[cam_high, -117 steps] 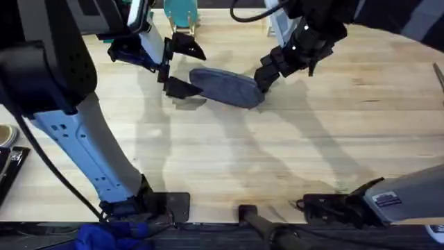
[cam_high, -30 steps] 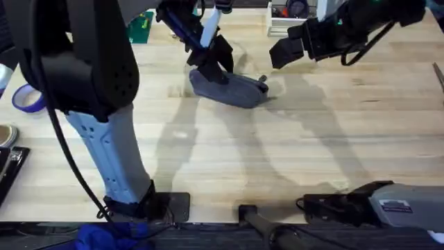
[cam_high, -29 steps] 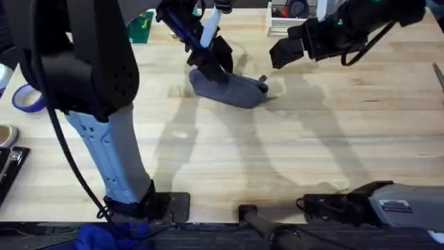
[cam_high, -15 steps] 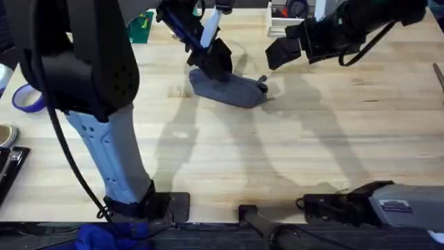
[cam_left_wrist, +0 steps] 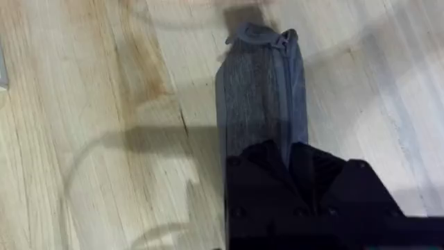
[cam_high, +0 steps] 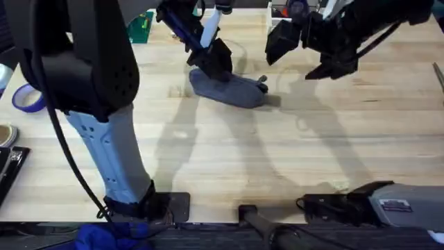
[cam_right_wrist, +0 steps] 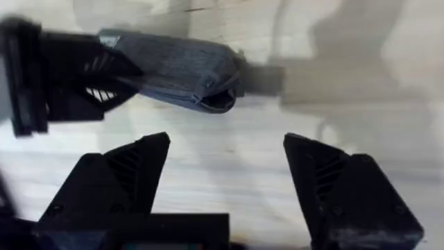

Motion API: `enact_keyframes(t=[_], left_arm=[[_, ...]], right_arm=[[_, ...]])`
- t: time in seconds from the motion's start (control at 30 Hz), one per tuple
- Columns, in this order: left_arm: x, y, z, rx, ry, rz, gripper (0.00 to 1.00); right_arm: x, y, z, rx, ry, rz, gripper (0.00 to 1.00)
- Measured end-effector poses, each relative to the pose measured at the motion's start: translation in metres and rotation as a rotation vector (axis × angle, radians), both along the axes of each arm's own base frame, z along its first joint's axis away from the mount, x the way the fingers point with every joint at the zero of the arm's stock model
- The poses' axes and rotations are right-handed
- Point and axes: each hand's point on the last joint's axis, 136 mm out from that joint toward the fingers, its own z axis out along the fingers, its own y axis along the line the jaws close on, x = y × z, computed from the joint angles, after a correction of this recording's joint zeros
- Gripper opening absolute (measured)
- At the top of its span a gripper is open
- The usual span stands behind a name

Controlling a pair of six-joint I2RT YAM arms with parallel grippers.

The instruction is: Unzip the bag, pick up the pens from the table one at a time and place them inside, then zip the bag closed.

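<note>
Overhead, left hand (cam_high: 211,61) clamping bag (cam_high: 232,90), right hand (cam_high: 305,52) spread

The left gripper (cam_high: 211,61) covers the near end of the bag (cam_high: 232,90), so the zipper there is hidden. The bag's inside is too dark to make out through the open end in the right wrist view.

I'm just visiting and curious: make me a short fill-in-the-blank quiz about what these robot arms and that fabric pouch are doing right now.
1. The left gripper is clamped on one ____ of the blue-grey fabric pouch.
2. The right gripper hangs with its fingers ____.
3. The pouch is held above a light ____ tabletop.

Missing words: end; open; wooden
</note>
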Motion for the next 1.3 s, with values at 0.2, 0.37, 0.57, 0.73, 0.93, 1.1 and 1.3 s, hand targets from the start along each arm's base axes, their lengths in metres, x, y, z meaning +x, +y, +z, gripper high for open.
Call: enact_keyframes(t=[0.2, 0.37, 0.57, 0.73, 0.93, 1.1, 1.3], left_arm=[[0.000, 0.000, 0.000, 0.000, 0.000, 0.000, 0.042], [0.000, 0.000, 0.000, 0.000, 0.000, 0.000, 0.042], [0.000, 0.000, 0.000, 0.000, 0.000, 0.000, 0.042], [0.000, 0.000, 0.000, 0.000, 0.000, 0.000, 0.042], [0.000, 0.000, 0.000, 0.000, 0.000, 0.000, 0.042], [0.000, 0.000, 0.000, 0.000, 0.000, 0.000, 0.042], [0.000, 0.000, 0.000, 0.000, 0.000, 0.000, 0.042]], right_arm=[[0.000, -0.001, 0.000, 0.065, 0.070, -0.247, 0.996], [0.011, -0.005, 0.002, 0.089, 0.054, -0.416, 0.996], [0.024, 0.003, 0.008, 0.122, 0.002, -0.466, 0.996], [0.026, 0.006, -0.003, 0.112, 0.033, -0.488, 0.996], [0.033, 0.009, -0.009, 0.118, 0.039, -0.507, 0.996], [0.039, 0.013, -0.016, 0.142, 0.022, -0.522, 0.996], [0.035, 0.020, -0.036, 0.146, 0.036, -0.522, 0.995]])
